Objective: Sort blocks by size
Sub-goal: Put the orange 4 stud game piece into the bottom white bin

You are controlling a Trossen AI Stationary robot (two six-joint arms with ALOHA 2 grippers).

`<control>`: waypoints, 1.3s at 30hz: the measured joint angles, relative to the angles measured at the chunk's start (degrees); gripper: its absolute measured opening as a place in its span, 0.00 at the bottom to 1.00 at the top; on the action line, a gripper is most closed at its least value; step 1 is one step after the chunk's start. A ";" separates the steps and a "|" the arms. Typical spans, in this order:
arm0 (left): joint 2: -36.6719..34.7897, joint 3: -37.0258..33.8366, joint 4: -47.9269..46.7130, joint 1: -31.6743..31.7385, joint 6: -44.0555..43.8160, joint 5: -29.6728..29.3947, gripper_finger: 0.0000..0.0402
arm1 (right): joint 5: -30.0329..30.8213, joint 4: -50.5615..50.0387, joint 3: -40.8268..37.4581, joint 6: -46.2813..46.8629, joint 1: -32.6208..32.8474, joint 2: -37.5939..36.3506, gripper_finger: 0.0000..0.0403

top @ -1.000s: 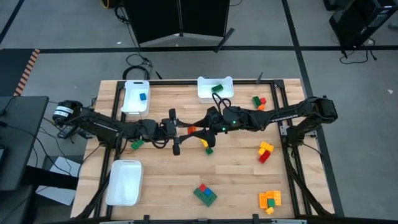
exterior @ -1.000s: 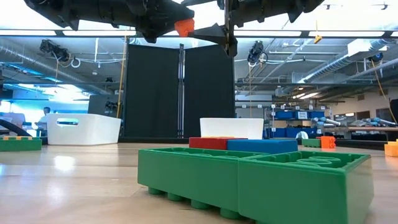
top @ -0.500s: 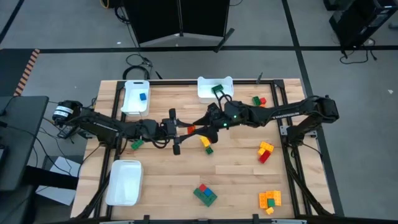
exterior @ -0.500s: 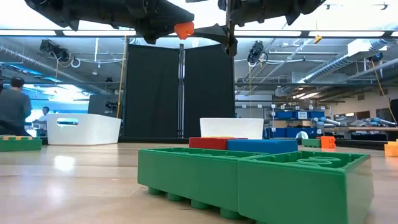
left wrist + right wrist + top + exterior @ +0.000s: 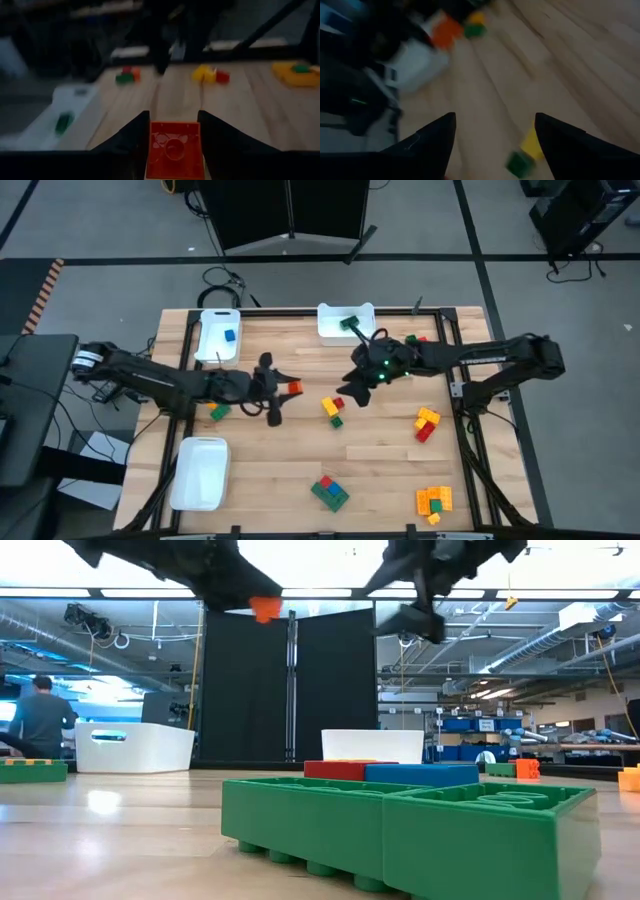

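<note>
My left gripper (image 5: 290, 388) hovers over the table's middle, shut on a small orange brick (image 5: 173, 150), which the low view shows high above the table as the orange brick (image 5: 265, 608). My right gripper (image 5: 350, 394) stands to its right, open with nothing in it (image 5: 495, 145), above and just beyond a yellow-and-green cluster (image 5: 331, 410) that rests on the wood. Loose blocks lie about: a green one (image 5: 219, 411) and a green, red and blue cluster (image 5: 328, 491). My left gripper pinches the orange brick by two opposite sides (image 5: 151, 150) between its two fingers. The fingers come nearly level from the table's left. A square face with a round ring shows between them. The brick hangs clear of the table.
White trays stand at the far left with a blue block (image 5: 218, 335), at the far middle with a green block (image 5: 345, 323), and at the near left (image 5: 200, 472). More blocks lie at the right: red and yellow (image 5: 427, 423), orange (image 5: 434, 500), green and orange (image 5: 415, 342).
The two grippers, close together at the orange brick a second ago, have drawn apart. My left gripper has gone toward the table's left edge with the brick and tipped down a little. My right gripper has pulled back toward the right edge and tipped down too.
</note>
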 joint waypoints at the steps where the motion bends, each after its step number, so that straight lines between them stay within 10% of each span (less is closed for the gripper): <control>1: -1.36 0.70 -3.60 0.01 -2.54 -0.09 0.40 | 1.29 -1.85 0.00 -0.01 0.43 -0.44 0.70; 10: -7.02 9.99 -43.59 -0.11 -28.55 3.92 0.40 | 15.77 -10.95 -0.44 0.57 4.94 -0.64 0.70; 21: -6.35 15.67 -84.90 -3.13 -65.14 22.49 0.40 | 17.12 -7.45 -6.22 3.30 7.52 -0.01 0.68; 32: -5.35 15.65 -84.97 -19.67 -89.37 22.32 0.40 | 16.84 -3.60 -10.95 5.14 10.85 -0.01 0.67; 39: 0.16 15.63 -79.83 -31.00 -80.67 22.17 0.40 | 16.68 -2.08 -11.15 4.46 12.27 -0.01 0.67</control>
